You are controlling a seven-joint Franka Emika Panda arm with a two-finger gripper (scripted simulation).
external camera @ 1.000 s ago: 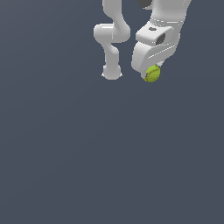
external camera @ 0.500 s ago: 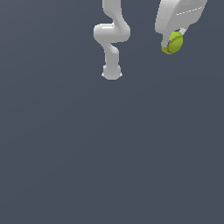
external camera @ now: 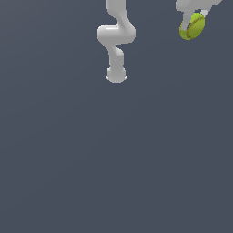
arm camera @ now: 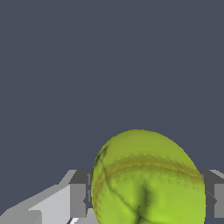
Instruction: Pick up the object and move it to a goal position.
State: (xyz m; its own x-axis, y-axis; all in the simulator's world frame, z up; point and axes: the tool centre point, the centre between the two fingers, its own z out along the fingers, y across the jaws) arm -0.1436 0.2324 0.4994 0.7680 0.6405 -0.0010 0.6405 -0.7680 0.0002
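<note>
The yellow-green ball (external camera: pixel 194 26) with thin dark seam lines is held high near the top edge at the exterior view's right. My gripper (external camera: pixel 191 26) is shut on it, and most of the hand is cut off by the top edge. In the wrist view the ball (arm camera: pixel 148 179) fills the space between the two grey fingers (arm camera: pixel 78 199), pressed on both sides. No goal marker shows in either view.
The arm's white base (external camera: pixel 116 75) and lower links (external camera: pixel 116 34) stand at the top middle of the exterior view. The dark grey floor (external camera: pixel 113 159) spreads below.
The gripper has carried the ball up and toward the exterior view's right, from beside the arm's base to near the top edge. The grip stays shut.
</note>
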